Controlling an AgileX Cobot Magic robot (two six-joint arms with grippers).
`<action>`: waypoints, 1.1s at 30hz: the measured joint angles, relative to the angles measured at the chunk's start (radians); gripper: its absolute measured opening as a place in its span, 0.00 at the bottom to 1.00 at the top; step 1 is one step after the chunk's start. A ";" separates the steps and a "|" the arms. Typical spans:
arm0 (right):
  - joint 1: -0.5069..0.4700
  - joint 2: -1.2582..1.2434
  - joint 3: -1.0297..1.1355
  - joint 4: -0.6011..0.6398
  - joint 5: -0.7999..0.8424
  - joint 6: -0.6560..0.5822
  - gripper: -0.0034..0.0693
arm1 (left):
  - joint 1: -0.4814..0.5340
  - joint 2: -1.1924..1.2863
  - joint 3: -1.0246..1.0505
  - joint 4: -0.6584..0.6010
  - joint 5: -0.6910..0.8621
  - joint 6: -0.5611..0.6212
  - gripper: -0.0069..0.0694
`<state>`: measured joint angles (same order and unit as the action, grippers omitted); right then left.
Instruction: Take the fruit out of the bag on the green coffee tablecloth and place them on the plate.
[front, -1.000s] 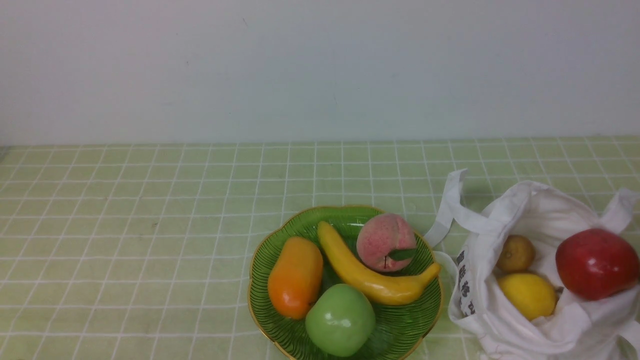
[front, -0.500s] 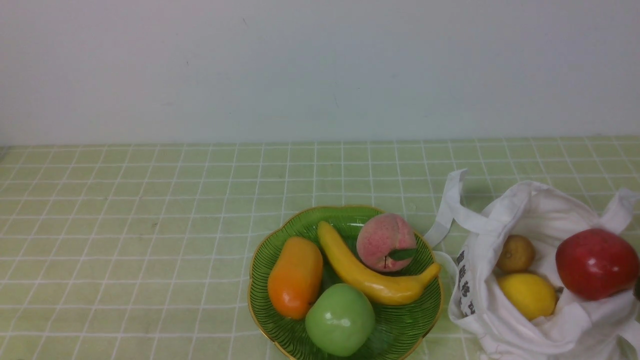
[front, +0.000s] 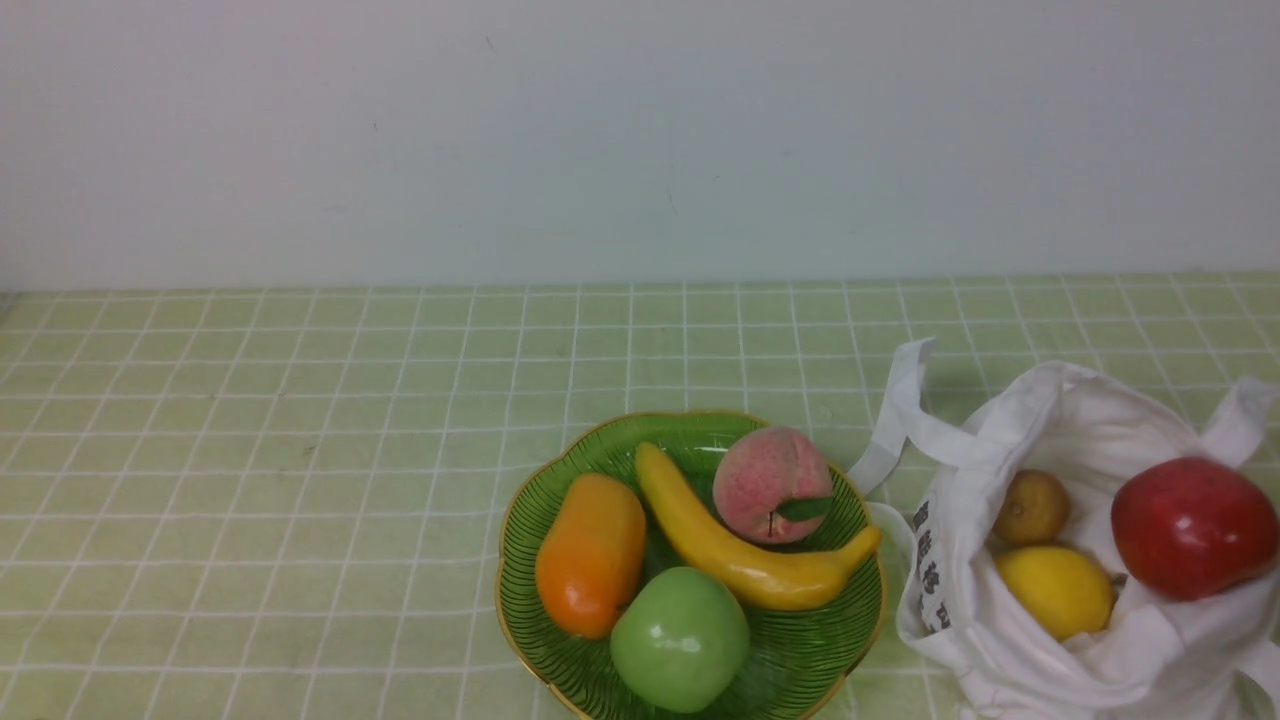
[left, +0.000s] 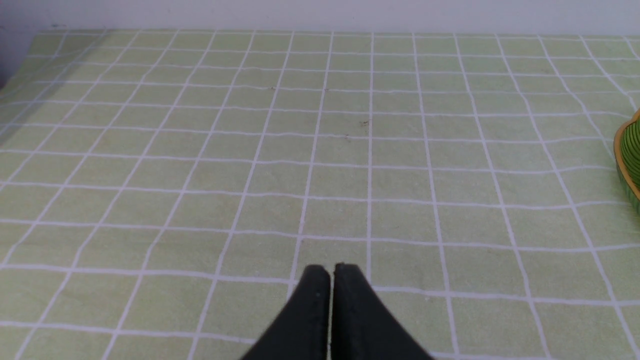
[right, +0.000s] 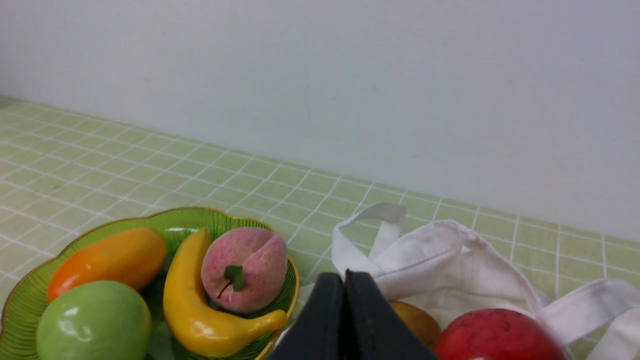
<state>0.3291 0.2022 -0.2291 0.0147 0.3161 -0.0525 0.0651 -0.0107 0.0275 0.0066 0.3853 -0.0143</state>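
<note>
- At the pale green gridded tablecloth's (front: 300, 450) near right corner, the soft white cloth bag (front: 1010, 660) holds a glossy red apple (front: 1190, 528), a yellow lemon (front: 1055, 592) and a small brownish fruit (front: 1032, 507).
- The left gripper (left: 330, 272) and right gripper (right: 345, 277) are clenched empty; the right should be opened wide before the uppermost apple is taken.
- The ribbed green plate (front: 800, 660) beside it is crowded, a curved yellow banana (front: 740, 560) lying across it; the bag's strap (front: 900, 400) may be snagged.

The plate (front: 800, 672) sits on the tablecloth (front: 250, 450), the bag (front: 1010, 660) just right of it. On the plate: mango (front: 590, 555) left, banana (front: 730, 552) and peach (front: 768, 485) right, apple (front: 680, 640) in front. In the bag: lemon (front: 1055, 590), round fruit (front: 1032, 507) behind it, second apple (front: 1190, 528) right.
</note>
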 joint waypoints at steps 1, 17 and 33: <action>-0.018 -0.024 0.024 0.003 -0.020 0.000 0.03 | 0.000 0.000 0.000 0.000 0.000 0.000 0.08; -0.142 -0.210 0.257 0.061 -0.051 0.071 0.03 | 0.000 0.000 0.000 0.000 0.000 0.000 0.08; -0.142 -0.210 0.256 0.060 0.042 0.018 0.03 | 0.000 0.000 0.000 0.000 0.000 0.000 0.08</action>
<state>0.1874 -0.0079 0.0270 0.0747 0.3581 -0.0348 0.0651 -0.0107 0.0275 0.0066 0.3853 -0.0143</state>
